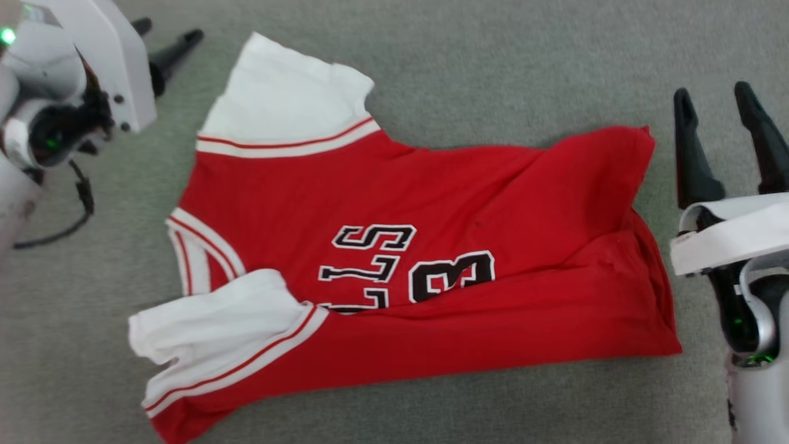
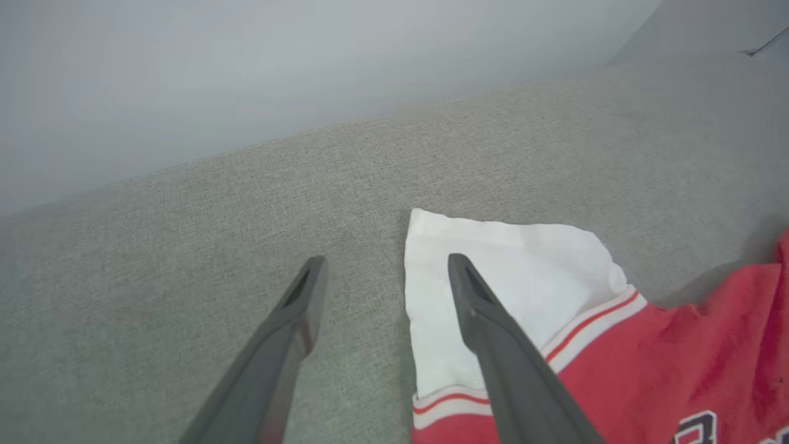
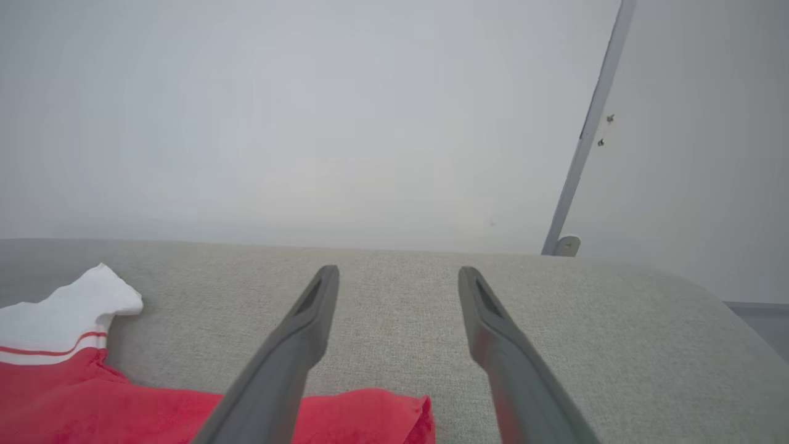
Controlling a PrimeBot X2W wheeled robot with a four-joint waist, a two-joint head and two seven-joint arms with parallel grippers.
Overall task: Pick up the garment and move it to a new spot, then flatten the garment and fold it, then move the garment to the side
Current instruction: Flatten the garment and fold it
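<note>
Across the grey padded surface (image 1: 493,61), the garment (image 1: 431,203) lies half-folded, its long axis running left to right, sleeved end toward the left gripper (image 1: 167,29), hem (image 1: 653,246) toward the right gripper (image 1: 712,91), both with jaws released and empty, the left closer, at the far sleeve (image 1: 290,92).

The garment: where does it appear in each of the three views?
Head view: the garment lies across the middle.
Left wrist view: garment at the lower right, running off the bottom edge.
Right wrist view: garment in the lower left corner, along the bottom edge.
Shared landmark: its white sleeve with a red stripe, at the top of the head view, the centre of the left wrist view, the far left of the right wrist view.
</note>
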